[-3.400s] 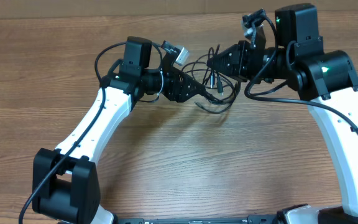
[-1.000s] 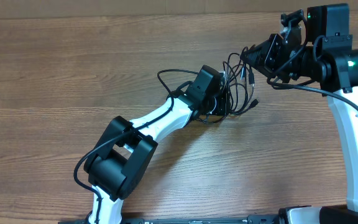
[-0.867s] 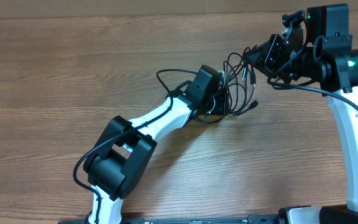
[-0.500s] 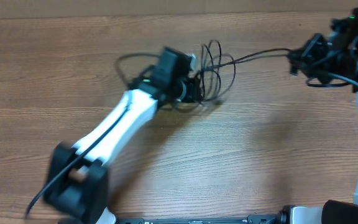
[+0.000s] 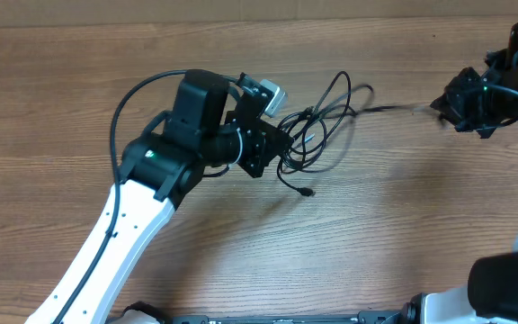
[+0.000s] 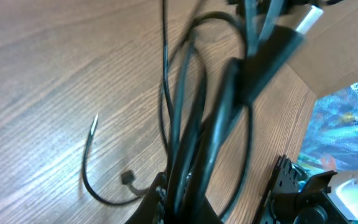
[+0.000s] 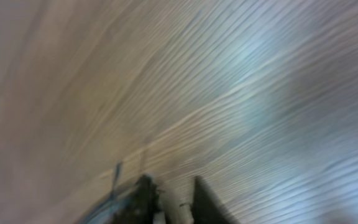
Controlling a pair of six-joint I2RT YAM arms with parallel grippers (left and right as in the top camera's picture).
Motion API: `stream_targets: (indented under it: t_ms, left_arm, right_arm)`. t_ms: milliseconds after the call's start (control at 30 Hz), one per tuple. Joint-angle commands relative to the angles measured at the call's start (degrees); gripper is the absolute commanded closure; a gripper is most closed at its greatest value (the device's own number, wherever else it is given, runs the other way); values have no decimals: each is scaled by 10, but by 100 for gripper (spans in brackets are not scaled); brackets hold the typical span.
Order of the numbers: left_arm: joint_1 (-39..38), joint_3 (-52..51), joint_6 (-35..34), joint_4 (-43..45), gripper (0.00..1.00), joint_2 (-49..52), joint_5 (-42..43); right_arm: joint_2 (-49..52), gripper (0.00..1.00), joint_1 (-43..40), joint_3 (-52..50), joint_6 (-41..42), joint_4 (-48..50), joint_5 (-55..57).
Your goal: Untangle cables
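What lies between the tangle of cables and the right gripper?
In the overhead view, one thin strand runs from the cables toward the right gripper, over bare table.

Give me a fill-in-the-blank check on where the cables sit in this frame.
The tangled cables bunch at the tip of the ___. One strand stretches from that tangle toward the ___. A loose plug end hangs above the wooden ___.
Missing words: left gripper; right gripper; table.
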Motion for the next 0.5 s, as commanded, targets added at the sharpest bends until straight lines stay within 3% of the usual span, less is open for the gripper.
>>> stream_targets:
  t_ms: [0,33,167,467]
  left_arm:
    - [12,4,3,3,96,-33,-10]
    - [13,4,-20,1,96,-31,-37]
    - [13,4,-89,-1,96,-24,-100]
    - [14,4,-174,-1,96,-7,-173]
  right_arm:
    - [14,25,-12,11,-124,-5,-63]
    - [13,17,-12,11,-151,-8,-101]
    - [3,9,-6,12,-205,-23,-193]
    - [-5,10,110,12,-222,-21,-230]
